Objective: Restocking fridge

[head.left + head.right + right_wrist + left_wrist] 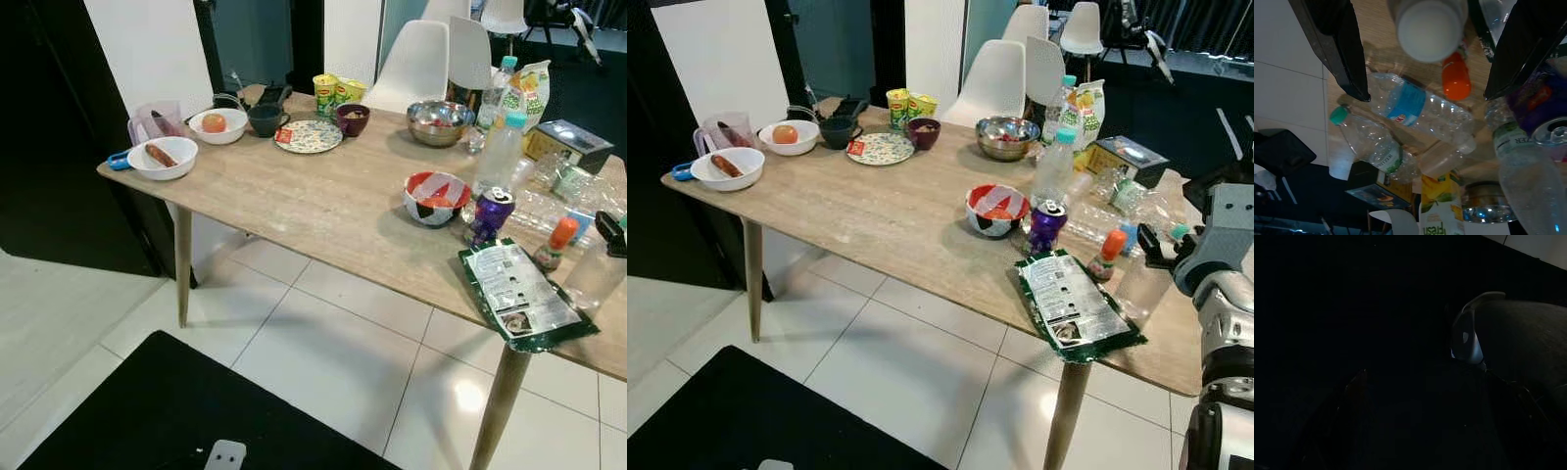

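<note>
Wood-grain worktop (323, 206) was crowded with groceries — nothing looked stowed, so restocking had barely begun. The right gripper (1425, 63) hung with jaws spread around the white-capped bottle (1429, 27) near the worktop's right edge — not pinching; the left jaws' state I could not tell.

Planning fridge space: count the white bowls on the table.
2. The sausage bowl sits at the table's left corner; the fruit bowl stands just beyond it. More could hide behind the bottles.
</note>
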{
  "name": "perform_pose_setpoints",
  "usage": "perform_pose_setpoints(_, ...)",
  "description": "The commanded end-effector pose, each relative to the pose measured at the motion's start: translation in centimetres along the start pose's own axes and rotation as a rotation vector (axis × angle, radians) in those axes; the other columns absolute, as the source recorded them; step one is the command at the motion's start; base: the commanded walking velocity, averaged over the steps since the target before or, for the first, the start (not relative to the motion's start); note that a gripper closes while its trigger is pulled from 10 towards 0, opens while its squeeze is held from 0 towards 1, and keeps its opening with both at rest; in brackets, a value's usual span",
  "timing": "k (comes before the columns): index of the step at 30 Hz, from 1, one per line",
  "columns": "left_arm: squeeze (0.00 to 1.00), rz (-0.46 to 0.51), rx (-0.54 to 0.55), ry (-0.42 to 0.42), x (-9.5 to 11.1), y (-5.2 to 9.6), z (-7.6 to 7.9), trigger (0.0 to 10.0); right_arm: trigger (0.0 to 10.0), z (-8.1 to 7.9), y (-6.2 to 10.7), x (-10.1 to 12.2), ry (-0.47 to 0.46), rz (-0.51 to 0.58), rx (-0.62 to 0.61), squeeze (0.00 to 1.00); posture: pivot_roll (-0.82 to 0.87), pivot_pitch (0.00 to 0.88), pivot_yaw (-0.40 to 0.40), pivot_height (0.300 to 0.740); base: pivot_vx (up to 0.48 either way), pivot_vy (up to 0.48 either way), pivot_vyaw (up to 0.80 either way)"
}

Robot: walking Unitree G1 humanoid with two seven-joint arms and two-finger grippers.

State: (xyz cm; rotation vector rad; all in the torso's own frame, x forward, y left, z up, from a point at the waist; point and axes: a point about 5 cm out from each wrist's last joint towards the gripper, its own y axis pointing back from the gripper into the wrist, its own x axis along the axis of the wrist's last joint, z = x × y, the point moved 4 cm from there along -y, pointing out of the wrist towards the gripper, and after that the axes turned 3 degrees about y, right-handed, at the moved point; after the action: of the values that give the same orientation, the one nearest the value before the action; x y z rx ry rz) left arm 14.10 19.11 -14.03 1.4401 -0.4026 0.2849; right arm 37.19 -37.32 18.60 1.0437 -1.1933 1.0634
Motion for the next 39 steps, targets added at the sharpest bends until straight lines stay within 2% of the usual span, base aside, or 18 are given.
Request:
perform_pose_setpoints(1,0.00,-0.007,-0.015,-0.016,-0.3,0.0,0.3,10.0,10.0,0.7,0.3,0.2,-0.003,0.002,-0.014,0.00,0.07,0.000,-0.013,0.738,0.000,0.000,0.00)
perform_pose_setpoints(4,0.00,-0.009,-0.012,-0.018,-0.4,0.1,0.0,10.0,10.0,0.7,0.3,-0.2,0.029,-0.026,-0.016,0.00,0.07,0.000,-0.014,0.738,0.000,0.000,0.00)
perform_pose_setpoints(9,0.00,-0.011,-0.010,-0.018,-0.5,0.1,-0.1,10.0,10.0,0.7,0.4,-0.5,0.028,-0.044,-0.015,0.00,0.07,0.000,-0.012,0.738,0.000,0.000,0.00)
perform_pose_setpoints(14,0.00,-0.013,-0.010,-0.017,-0.6,0.2,-0.1,10.0,10.0,-0.2,0.4,-1.6,0.000,-0.076,0.018,0.00,0.07,0.000,-0.011,0.738,0.000,0.000,0.00)
perform_pose_setpoints(18,0.00,-0.014,-0.011,-0.020,-0.6,0.1,0.0,10.0,10.0,-1.7,0.2,-2.8,-0.029,-0.105,0.062,0.00,0.07,0.000,-0.012,0.738,0.000,0.000,0.00)
perform_pose_setpoints(22,0.00,-0.014,-0.010,-0.020,-0.5,0.1,0.0,10.0,10.0,-2.2,0.2,-3.4,-0.034,-0.122,0.062,0.00,0.07,0.000,-0.012,0.738,0.000,0.000,0.00)
perform_pose_setpoints(38,0.00,-0.013,-0.008,-0.021,-0.4,0.1,-0.1,10.0,10.0,-1.2,0.3,-3.5,-0.036,-0.125,-0.015,0.00,0.07,0.000,-0.011,0.738,0.000,0.000,0.00)
perform_pose_setpoints(39,0.00,-0.013,-0.008,-0.019,-0.4,0.1,-0.1,10.0,8.2,-1.1,0.3,-3.4,-0.038,-0.123,-0.019,0.00,0.07,0.000,-0.011,0.738,0.000,0.000,0.00)
